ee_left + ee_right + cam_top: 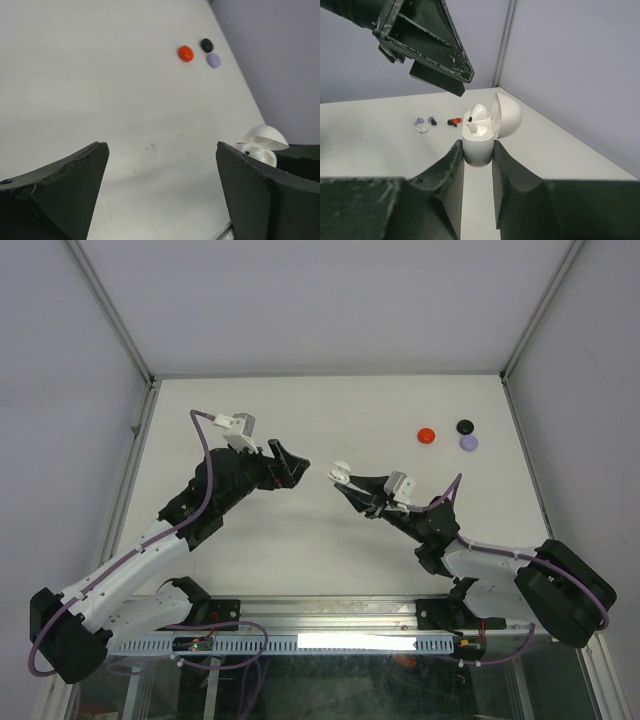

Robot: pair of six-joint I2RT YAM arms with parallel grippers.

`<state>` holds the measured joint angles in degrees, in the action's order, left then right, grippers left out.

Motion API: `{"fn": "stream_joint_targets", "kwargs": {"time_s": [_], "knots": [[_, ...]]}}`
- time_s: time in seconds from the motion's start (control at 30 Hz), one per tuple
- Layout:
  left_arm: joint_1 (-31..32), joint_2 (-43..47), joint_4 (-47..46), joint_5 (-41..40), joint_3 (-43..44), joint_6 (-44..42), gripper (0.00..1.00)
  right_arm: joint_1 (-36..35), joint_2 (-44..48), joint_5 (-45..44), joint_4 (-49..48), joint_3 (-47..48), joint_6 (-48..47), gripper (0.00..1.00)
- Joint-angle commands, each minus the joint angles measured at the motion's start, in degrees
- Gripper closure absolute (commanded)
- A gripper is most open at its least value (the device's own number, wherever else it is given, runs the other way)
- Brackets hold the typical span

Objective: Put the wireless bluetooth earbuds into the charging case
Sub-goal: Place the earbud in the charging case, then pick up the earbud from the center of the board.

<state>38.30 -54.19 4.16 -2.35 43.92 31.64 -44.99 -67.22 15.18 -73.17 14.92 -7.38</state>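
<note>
**Inspector:** Three round pieces lie loose on the table (pixel 300 410) at its far right, and more small pieces lie on its left. The red, black and lavender round pieces sit close together, the black just beside the lavender. The white bud (pixel 421 129) shows only in the right wrist view, next to a small lavender one on the left.

**Clerk:** And the case?

**Inspector:** The white case (pixel 479 140) is upright near mid-table, pinched at its lower body between the narrowed fingers of the right gripper (pixel 478 149). Its lid (pixel 507 114) is hinged open. A white piece with a dark tip (pixel 472 124) sits in the well.

**Clerk:** Left side?

**Inspector:** The left gripper (pixel 161 150) has its jaws spread wide with nothing between them. It faces the case at close range, not touching it. Both grippers are well apart from the loose buds.
</note>
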Motion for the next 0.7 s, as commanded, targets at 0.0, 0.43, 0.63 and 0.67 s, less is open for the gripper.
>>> {"fn": "stream_joint_targets", "kwargs": {"time_s": [0.0, 0.43, 0.63, 0.67], "knots": [[0.37, -0.81, 12.44, -11.8, 2.66, 3.26, 0.06, -0.35, 1.56, -2.81, -0.62, -1.82, -2.83, 1.0], [-20.88, -10.18, 22.67, -5.7, 1.45, 1.45, 0.12, -0.35, 1.9, -3.62, -2.42, -6.72, -3.17, 1.0], [-27.11, -19.04, 27.41, -7.33, 5.04, -2.22, 0.2, -0.29, 1.8, -3.48, -4.0, -7.87, -2.73, 1.0], [-27.49, -20.42, 28.13, -8.04, 5.87, -2.85, 0.21, -0.26, 1.95, -3.49, -3.73, -7.95, -2.72, 1.0]]}}
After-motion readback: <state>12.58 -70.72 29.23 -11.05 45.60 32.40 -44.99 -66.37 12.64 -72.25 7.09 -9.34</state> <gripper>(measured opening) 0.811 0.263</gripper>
